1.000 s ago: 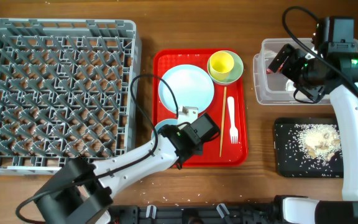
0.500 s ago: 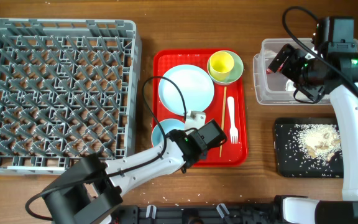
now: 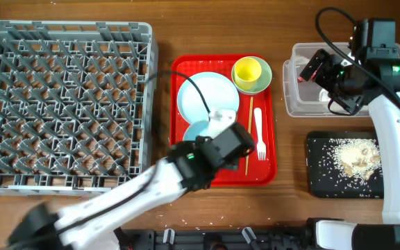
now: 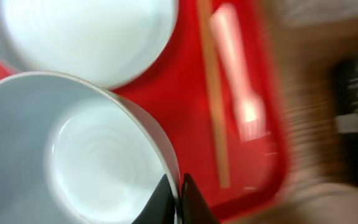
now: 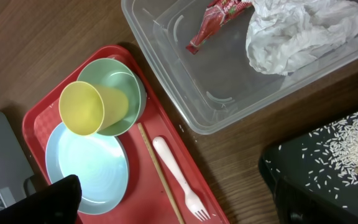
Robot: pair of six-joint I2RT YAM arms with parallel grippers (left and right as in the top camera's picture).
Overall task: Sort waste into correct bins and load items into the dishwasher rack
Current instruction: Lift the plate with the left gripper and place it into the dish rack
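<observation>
One chopstick (image 3: 249, 135), fork (image 3: 258, 132) parallel, tines toward robot; left hand (image 4: 179, 190) pinching blue bowl (image 4: 73, 155).

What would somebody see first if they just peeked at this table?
Probably the bright red tray in the middle, where the left hand pinches the rim of the pale blue bowl. Next comes the huge grey rack on the left, with no dishes in it, and the white rice scattered on the black tray at the right.

No wording is showing legibly anywhere; the red snack wrapper (image 5: 219, 15) is carrying faint markings, but they are too small to read.
</observation>
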